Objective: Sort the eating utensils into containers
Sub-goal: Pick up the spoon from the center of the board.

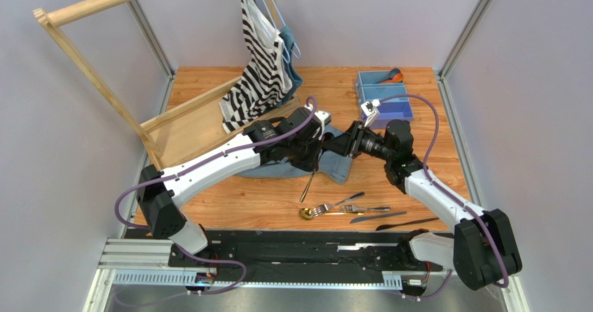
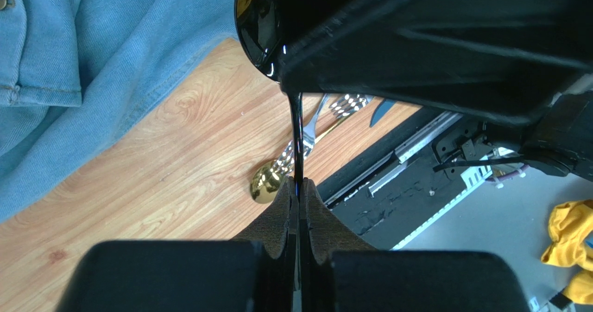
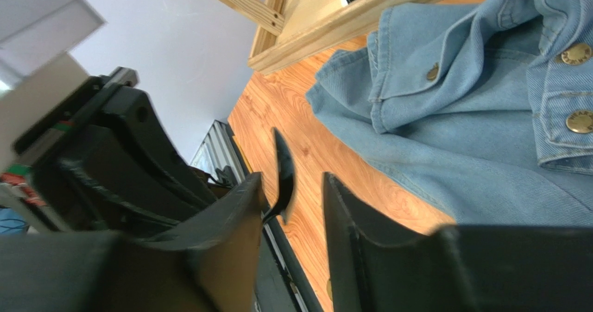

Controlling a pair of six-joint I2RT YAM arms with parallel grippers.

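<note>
– Left gripper point(image 2: 298, 188) is clamped tight on the handle of a black spoon point(image 2: 261, 27), held up in the air over the bench point(image 1: 243, 201). See it?
– Yes. And the right gripper point(image 3: 291, 187) has its jaws apart on either side of the spoon's other end, not pinching it as far as I can tell.
– Light and stiff, I'd say, but glossy. My guess is it slips or swivels if taken by the rounded bowl, so the neck just below looks the safer hold.
– Down at the near edge lie a gold spoon point(image 1: 307, 213), forks point(image 1: 342, 204) and dark knives point(image 1: 381, 217), flat on the wood.
– Further in, a denim jacket point(image 1: 335, 167) is spread under the grippers. Beyond that, far right, sits the blue tray point(image 1: 384, 92) with an orange spoon point(image 1: 395, 74) in its back compartment.
– Then a wooden rack point(image 1: 90, 65) with a striped top point(image 1: 261, 69) hanging, and plain grey walls.
</note>
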